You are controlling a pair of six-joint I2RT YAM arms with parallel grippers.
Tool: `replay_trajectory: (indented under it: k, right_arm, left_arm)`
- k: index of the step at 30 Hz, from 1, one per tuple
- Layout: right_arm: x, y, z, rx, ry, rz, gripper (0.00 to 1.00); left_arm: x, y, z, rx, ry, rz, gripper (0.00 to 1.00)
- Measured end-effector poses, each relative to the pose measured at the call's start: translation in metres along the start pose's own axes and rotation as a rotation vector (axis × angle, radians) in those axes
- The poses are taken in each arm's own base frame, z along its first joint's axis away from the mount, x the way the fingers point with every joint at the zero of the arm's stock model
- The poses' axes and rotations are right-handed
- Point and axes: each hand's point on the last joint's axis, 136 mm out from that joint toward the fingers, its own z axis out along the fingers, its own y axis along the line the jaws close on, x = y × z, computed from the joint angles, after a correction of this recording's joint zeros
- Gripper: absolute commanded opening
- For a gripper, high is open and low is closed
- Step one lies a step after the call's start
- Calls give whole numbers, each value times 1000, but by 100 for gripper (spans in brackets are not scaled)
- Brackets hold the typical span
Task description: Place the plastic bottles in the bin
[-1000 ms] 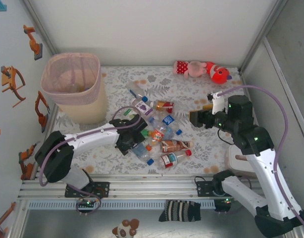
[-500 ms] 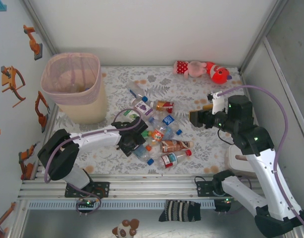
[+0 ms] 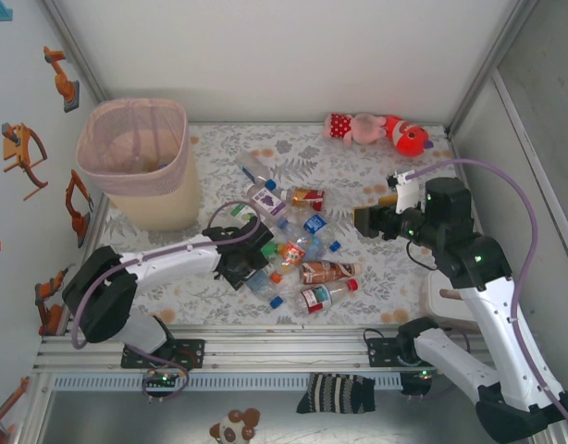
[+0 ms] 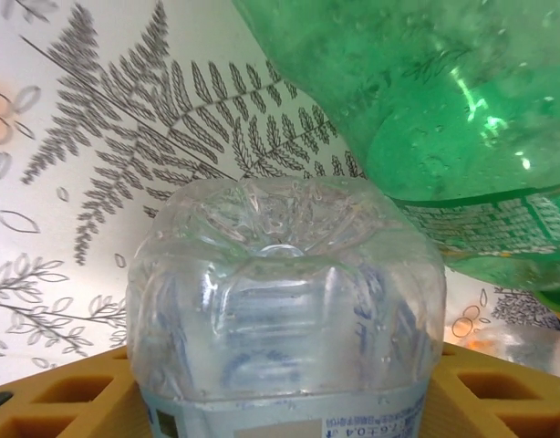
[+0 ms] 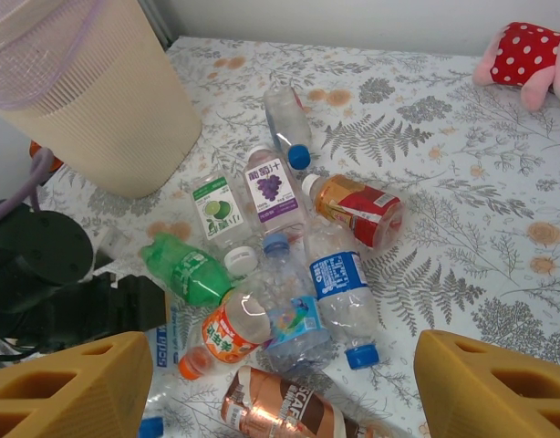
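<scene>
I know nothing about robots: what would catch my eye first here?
A jumble of plastic bottles in the middle of the fern-print table, with the left gripper at its edge, a clear bottle between its fingers. Then the pale pink bin at the far left corner and a pink-and-red plush toy by the back wall.

A pink-and-red plush toy (image 3: 376, 130) lies at the far edge of the bench (image 3: 358, 176), which is covered by a pale cloth printed with grey ferns and orange blossoms. Orange cut-out figures (image 3: 60, 76) are stuck to the left wall. In front of the metal rail (image 3: 284, 350) at the near edge lie a dark striped sock (image 3: 336, 393) and, left of it, a small brown-and-white soft toy (image 3: 234, 427).
</scene>
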Motion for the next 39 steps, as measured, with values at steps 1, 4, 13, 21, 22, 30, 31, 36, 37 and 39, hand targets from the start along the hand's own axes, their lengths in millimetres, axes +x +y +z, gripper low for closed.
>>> replay_trajectory:
  k: [1, 4, 13, 21, 22, 30, 31, 36, 37, 39]
  right_arm:
    - [0, 0, 0, 0, 0, 0, 75]
    - [0, 0, 0, 0, 1, 0, 75]
    - [1, -3, 5, 6, 19, 7, 74]
    - [-2, -2, 6, 6, 16, 12, 74]
    - [-4, -2, 5, 6, 13, 12, 74]
    - [-10, -1, 5, 4, 4, 20, 74]
    - [-11, -1, 5, 4, 3, 22, 74]
    - [-15, 0, 4, 3, -5, 22, 74]
    - [-17, 1, 3, 3, -9, 22, 74]
    - [-20, 1, 1, 4, -18, 21, 74]
  left_arm:
    - [-3, 0, -5, 8, -11, 10, 60]
    - [-11, -4, -21, 48, -48, 57, 60]
    - [-45, -14, -79, 204, -162, 244, 57]
    - [-89, -14, -148, 319, -318, 371, 56]
    - [-96, -14, -158, 330, -341, 378, 55]
    - [-155, -21, -234, 373, -519, 379, 54]
    - [-162, -23, -242, 373, -537, 379, 54]
    - [-198, -34, -288, 392, -640, 380, 54]
    - [-203, -35, -295, 394, -656, 378, 54]
    - [-217, -37, -311, 400, -693, 371, 53]
